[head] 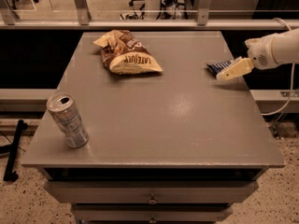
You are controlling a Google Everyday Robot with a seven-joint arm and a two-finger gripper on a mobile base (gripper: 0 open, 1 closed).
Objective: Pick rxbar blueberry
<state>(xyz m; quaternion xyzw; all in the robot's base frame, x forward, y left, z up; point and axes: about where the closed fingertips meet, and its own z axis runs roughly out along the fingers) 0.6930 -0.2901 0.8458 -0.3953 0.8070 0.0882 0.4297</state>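
Note:
The rxbar blueberry point(217, 66) is a small flat dark blue wrapper lying near the right edge of the grey table point(154, 120). My gripper point(228, 73) comes in from the right on a white arm; its cream fingers reach down over the bar's right end and hide part of it. The bar still lies on the table top.
A brown and cream chip bag point(125, 54) lies at the back left of the table. A silver drink can point(67, 120) stands upright near the front left corner. The table has drawers below its front edge. A rail and glass panel run behind it.

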